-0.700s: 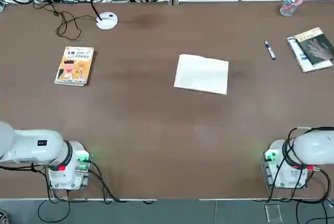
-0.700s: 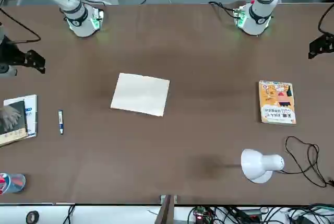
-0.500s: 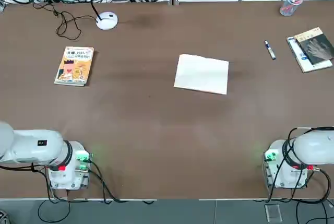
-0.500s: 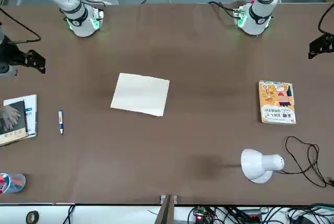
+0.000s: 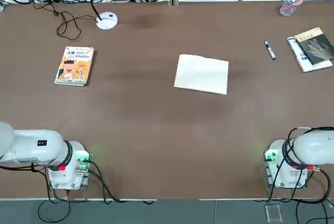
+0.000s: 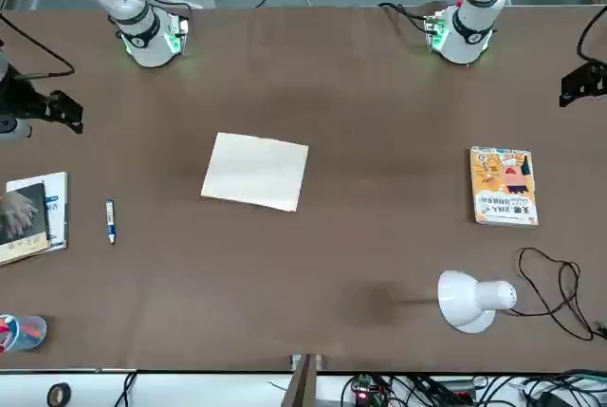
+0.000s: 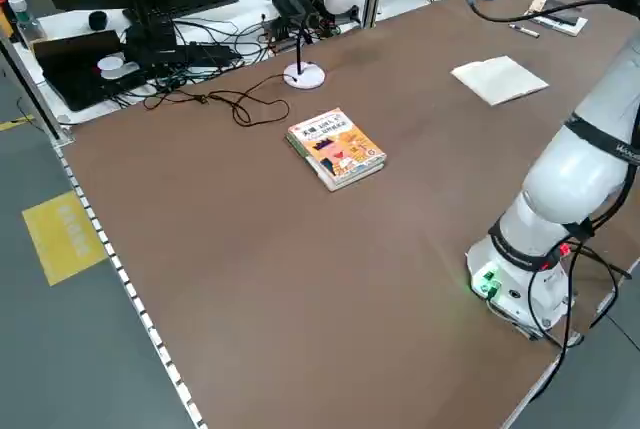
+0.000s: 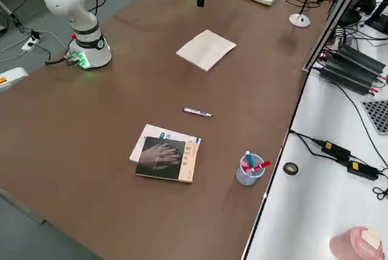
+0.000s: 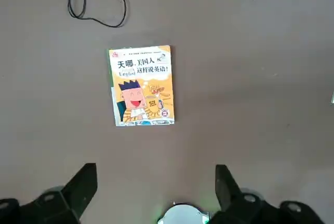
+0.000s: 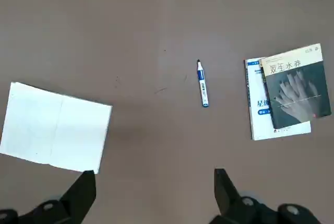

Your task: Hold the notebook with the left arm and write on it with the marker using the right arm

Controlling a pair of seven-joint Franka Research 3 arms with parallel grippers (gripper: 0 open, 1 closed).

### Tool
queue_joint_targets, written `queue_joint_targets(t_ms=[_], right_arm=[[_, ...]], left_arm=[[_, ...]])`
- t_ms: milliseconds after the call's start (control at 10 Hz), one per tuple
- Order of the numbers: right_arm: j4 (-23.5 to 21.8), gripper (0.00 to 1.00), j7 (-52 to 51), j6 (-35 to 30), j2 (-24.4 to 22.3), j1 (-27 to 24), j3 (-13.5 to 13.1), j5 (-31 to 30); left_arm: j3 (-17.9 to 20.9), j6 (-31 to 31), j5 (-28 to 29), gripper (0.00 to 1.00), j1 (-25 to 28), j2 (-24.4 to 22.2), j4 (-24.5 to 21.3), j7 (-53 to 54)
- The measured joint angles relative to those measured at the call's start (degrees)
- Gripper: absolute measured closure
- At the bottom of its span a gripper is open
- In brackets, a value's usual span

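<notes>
Right claw (image 10: 151, 195) agape above brown table (image 10: 156, 25)

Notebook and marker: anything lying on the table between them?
Nothing: between the notebook and the marker there is only bare table, clearest in the top view.

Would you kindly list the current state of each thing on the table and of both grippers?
notebook: lying open and flat mid-table, blank, untouched.
marker: lying flat, capped, apart from the books.
orange-yellow book: closed, cover up.
dark-covered book: closed, resting askew on a white book.
desk lamp: head tipped down to the table.
left gripper: open, empty, raised.
right gripper: open, empty, raised.
</notes>
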Motion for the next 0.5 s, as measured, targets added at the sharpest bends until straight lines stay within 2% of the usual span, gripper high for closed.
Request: queue_joint_targets(t_ms=[500], right_arm=[[0.0, 0.00, 0.0, 0.0, 0.0, 0.0, 0.0, 0.0]], left_arm=[[-2.8, 0.2, -3.1, 0.00, -4.4, 2.1, 1.6, -3.8]])
